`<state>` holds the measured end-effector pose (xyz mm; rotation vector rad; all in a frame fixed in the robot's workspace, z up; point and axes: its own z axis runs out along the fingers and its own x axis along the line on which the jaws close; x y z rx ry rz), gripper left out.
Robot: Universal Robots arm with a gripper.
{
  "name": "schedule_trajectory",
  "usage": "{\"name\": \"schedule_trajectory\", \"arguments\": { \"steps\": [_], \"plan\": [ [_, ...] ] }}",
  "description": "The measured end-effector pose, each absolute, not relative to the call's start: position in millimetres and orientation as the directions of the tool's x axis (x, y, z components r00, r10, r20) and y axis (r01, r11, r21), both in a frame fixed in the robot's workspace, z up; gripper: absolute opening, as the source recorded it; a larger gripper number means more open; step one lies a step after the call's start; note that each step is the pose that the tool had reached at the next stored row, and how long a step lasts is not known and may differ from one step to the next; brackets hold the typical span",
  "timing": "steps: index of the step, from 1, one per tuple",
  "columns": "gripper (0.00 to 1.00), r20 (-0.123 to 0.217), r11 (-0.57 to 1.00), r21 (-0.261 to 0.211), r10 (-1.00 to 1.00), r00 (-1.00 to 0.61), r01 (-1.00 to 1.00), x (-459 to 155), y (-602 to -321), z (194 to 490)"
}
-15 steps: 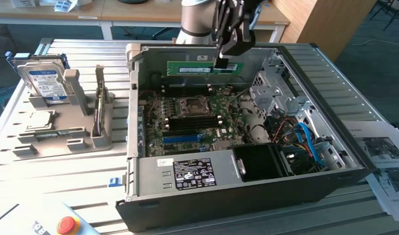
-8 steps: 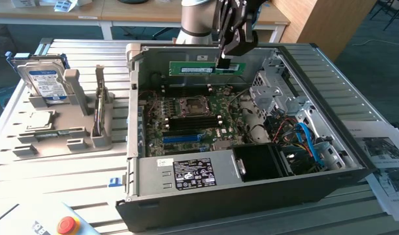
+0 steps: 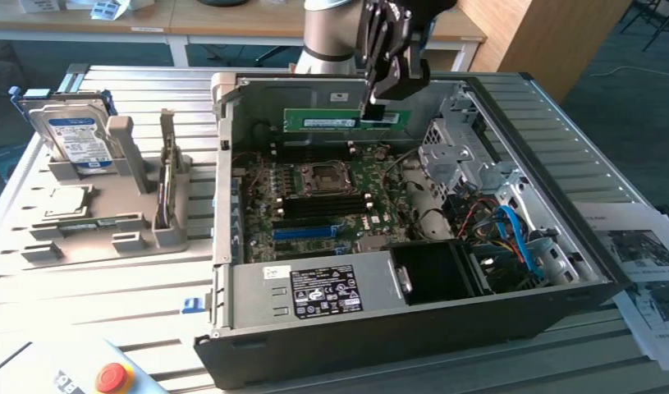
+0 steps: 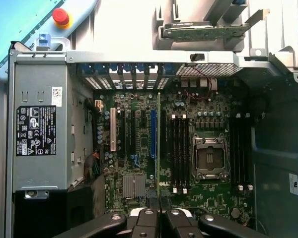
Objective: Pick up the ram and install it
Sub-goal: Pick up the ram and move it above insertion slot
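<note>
Green ram (image 3: 332,120) pinched tight in the gripper (image 3: 373,111), held on edge, hovering above the motherboard (image 3: 323,197) inside the open computer case (image 3: 422,328).

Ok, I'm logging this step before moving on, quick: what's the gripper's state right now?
Gripper: closed, holding the ram over the motherboard.
</note>
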<state>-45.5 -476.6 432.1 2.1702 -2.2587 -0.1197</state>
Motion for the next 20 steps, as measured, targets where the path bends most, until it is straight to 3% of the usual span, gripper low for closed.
{"name": "schedule_trajectory", "arguments": {
  "steps": [20],
  "plan": [
    [0.12,-0.048,0.039,0.060,-0.998,-0.041,-0.997,-45.5,-476.6,411.3]
  ]
}}
